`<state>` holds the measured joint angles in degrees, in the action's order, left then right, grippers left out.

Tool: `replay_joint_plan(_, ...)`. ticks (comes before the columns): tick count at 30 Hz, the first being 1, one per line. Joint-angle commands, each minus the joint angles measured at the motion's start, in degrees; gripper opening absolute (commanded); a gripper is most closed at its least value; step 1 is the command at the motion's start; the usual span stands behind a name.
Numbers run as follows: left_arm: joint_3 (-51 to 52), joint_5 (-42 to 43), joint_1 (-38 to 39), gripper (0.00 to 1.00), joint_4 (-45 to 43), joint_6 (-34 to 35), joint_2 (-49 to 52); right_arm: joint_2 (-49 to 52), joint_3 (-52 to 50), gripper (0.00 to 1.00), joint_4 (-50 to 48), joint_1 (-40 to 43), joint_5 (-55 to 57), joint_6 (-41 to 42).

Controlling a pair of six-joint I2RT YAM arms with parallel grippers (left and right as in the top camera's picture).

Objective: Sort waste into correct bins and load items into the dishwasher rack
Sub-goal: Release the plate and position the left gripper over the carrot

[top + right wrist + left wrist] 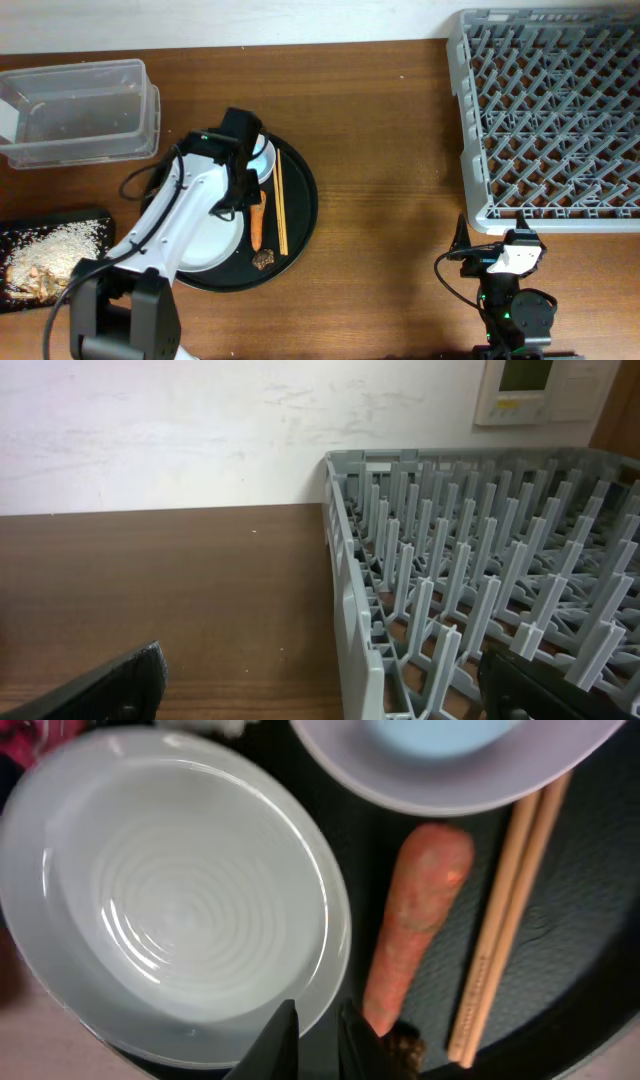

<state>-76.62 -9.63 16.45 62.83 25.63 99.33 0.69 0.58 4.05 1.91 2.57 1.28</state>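
Note:
My left gripper (320,1010) hovers over the round black tray, jaws a narrow gap apart and holding nothing. Below them lies the rim of the white plate (180,900). Just right of the fingers are the orange carrot piece (415,920) and the brown food lump (405,1050), then the two wooden chopsticks (505,920). The small white bowl (450,780) holds the light blue cup (435,732). A bit of red wrapper (18,742) shows at the corner. My right gripper (510,245) stands wide open and empty in front of the grey dishwasher rack (550,110).
The clear plastic tub (75,110) stands at the back left. The flat black tray (50,262) at the front left holds pale rice scraps. The round black tray (300,215) sits left of centre. Bare wood lies between it and the rack.

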Motion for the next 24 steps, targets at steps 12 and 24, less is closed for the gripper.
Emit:
replay_joint_plan(12, -1.2, 7.72, 1.09, 0.42, -0.55, -1.55, 0.09, -0.48, -0.26, 0.98, 0.44, 0.37, 0.7, 0.02)
replay_joint_plan(24, 7.43, 7.28, 3.28, 0.6, -11.41, -1.92, 0.09, -0.48, -0.26, 0.98, 0.44, 0.37, 0.7, 0.02)
